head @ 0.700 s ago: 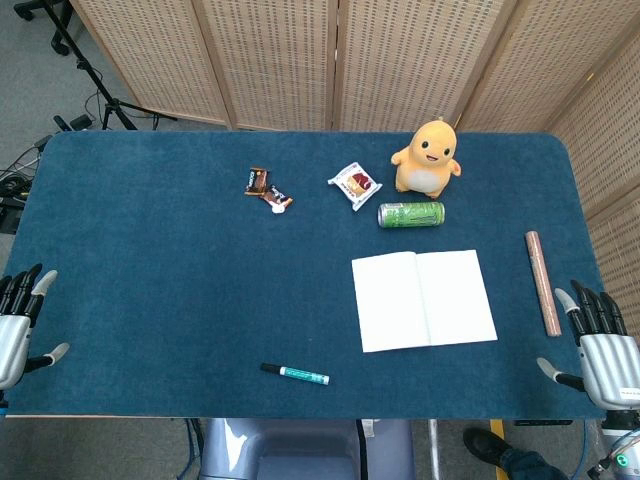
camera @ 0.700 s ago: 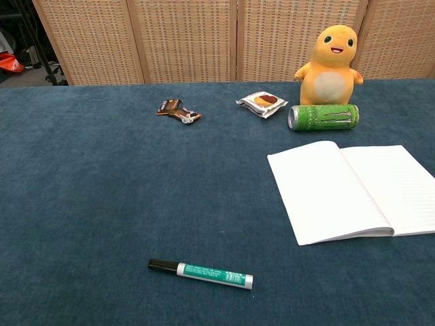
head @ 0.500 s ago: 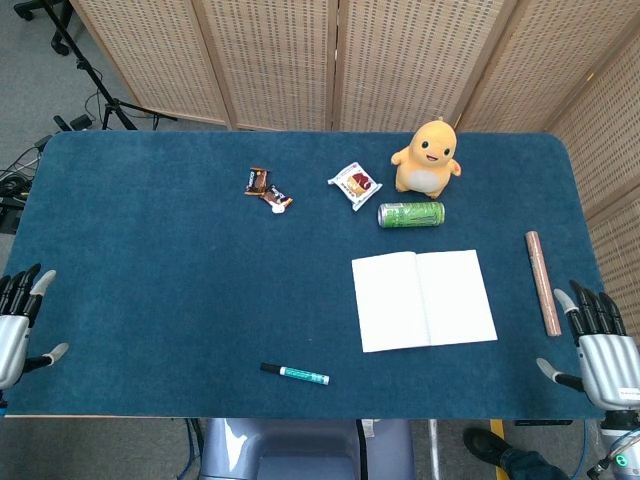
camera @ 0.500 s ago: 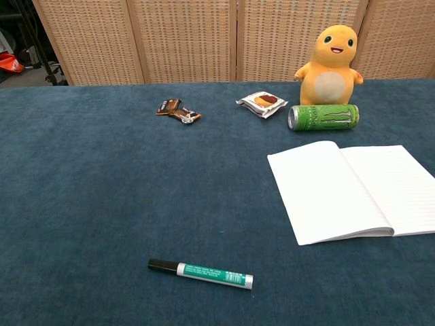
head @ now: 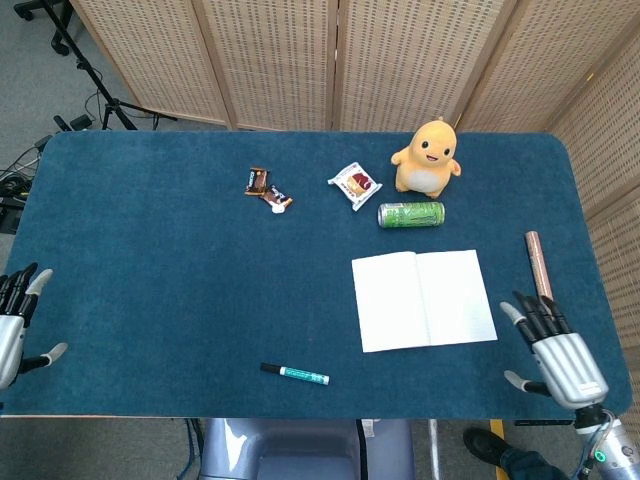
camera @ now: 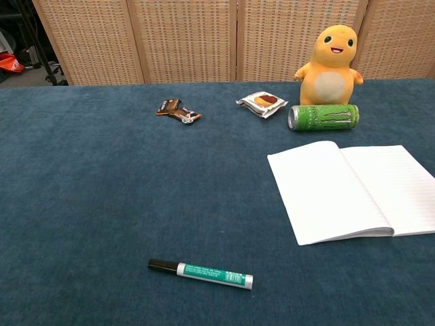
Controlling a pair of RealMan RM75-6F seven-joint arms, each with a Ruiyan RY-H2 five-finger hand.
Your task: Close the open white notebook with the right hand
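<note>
The white notebook (head: 423,299) lies open and flat on the blue table, right of centre; the chest view shows the same notebook (camera: 353,189) with both pages up. My right hand (head: 552,350) hovers over the table's front right corner, just right of the notebook and apart from it, fingers spread and holding nothing. My left hand (head: 14,320) hangs at the table's front left edge, fingers apart and empty. Neither hand shows in the chest view.
A green can (head: 411,214) lies on its side just behind the notebook, with an orange plush toy (head: 427,158) behind it. A brown stick (head: 540,275) lies right of the notebook. A snack packet (head: 354,185), wrapped sweets (head: 268,187) and a green marker (head: 295,374) lie further left.
My right hand has moved left and inward from the table's right edge, onto the corner beside the notebook. The left hand has barely shifted. The notebook has not moved.
</note>
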